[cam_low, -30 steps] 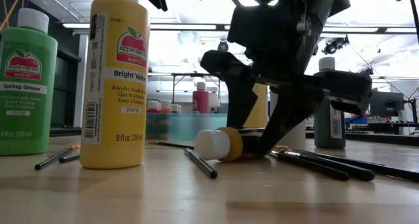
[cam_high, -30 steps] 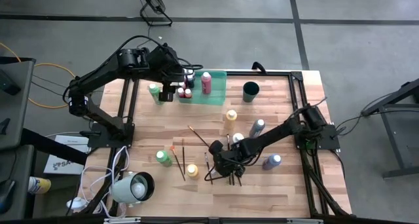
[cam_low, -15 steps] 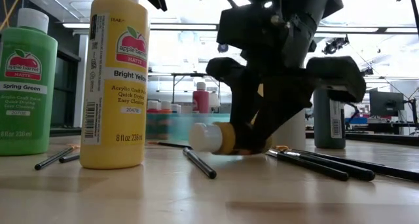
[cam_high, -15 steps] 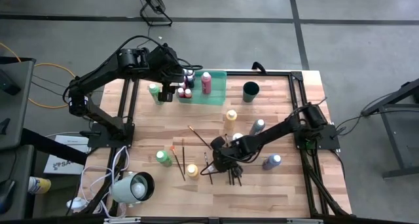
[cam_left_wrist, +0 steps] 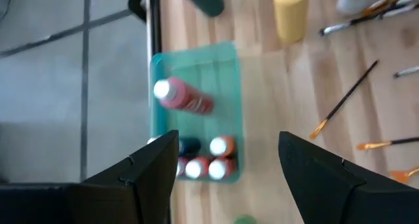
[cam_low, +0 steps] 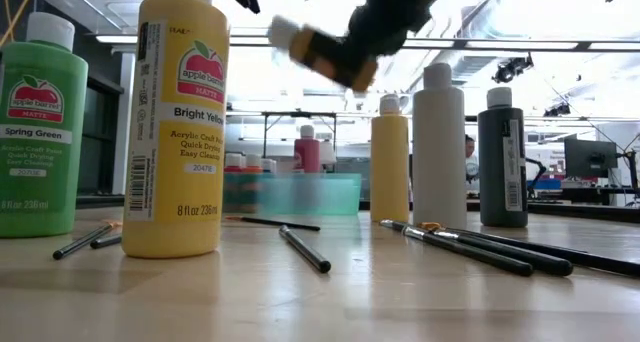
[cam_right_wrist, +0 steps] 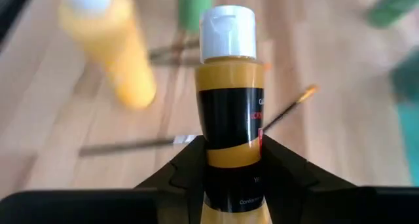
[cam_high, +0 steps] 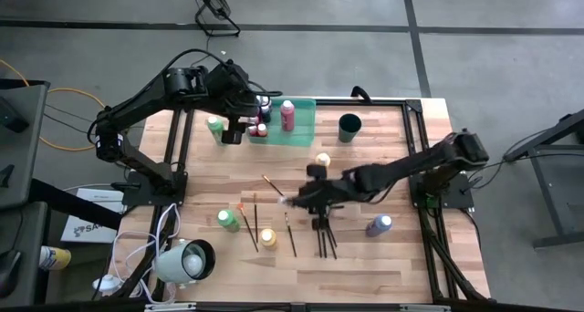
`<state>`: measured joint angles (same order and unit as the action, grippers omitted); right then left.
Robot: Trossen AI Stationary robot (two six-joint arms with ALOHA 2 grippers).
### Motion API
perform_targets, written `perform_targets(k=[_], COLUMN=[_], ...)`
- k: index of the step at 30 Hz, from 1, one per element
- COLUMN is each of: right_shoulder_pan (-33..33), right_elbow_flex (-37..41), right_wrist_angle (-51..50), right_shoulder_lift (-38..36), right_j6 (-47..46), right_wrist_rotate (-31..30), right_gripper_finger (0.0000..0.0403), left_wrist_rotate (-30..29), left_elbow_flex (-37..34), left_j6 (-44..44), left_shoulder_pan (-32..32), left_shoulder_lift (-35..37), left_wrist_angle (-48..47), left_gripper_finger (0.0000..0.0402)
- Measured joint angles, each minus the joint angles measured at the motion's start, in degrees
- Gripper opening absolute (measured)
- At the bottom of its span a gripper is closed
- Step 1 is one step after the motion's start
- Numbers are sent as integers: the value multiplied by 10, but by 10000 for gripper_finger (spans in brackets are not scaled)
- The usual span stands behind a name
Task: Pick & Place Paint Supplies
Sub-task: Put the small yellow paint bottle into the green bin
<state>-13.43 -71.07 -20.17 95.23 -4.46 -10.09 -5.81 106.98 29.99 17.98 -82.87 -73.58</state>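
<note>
The right gripper (cam_high: 306, 199) is closed on a small mustard-yellow paint bottle (cam_right_wrist: 229, 106) with a white cap and dark label, gripped around its body and held clear of the wooden table (cam_high: 392, 257), cap tilted upward in the low view. Below it, paintbrushes (cam_high: 324, 239) lie loose on the boards, with a Bright Yellow bottle (cam_low: 181, 122) and a Spring Green bottle (cam_low: 40, 132) standing nearby. The left gripper (cam_high: 234, 130), fingers spread and empty, is held beside the green tray (cam_left_wrist: 229, 67), where a red bottle (cam_left_wrist: 183, 97) stands.
</note>
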Motion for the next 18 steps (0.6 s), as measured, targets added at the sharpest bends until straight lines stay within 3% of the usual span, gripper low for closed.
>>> perform_targets(k=[5, 11, 18], right_shoulder_pan=[34, 78, 118], right_elbow_flex=[0, 0, 0], right_wrist_angle=[37, 112, 150], right_shoulder_lift=[-52, -78, -78], right_j6=[-59, -64, -63], right_wrist_rotate=[-48, -56, -49], right_gripper_finger=[111, 113, 113], left_wrist_rotate=[99, 229, 244], left_elbow_flex=[0, 0, 0], left_j6=[17, 12, -7], left_shoulder_pan=[0, -1, -20], left_shoulder_lift=[0, 0, 0], left_wrist_angle=[38, 81, 94], left_gripper_finger=[253, 253, 253])
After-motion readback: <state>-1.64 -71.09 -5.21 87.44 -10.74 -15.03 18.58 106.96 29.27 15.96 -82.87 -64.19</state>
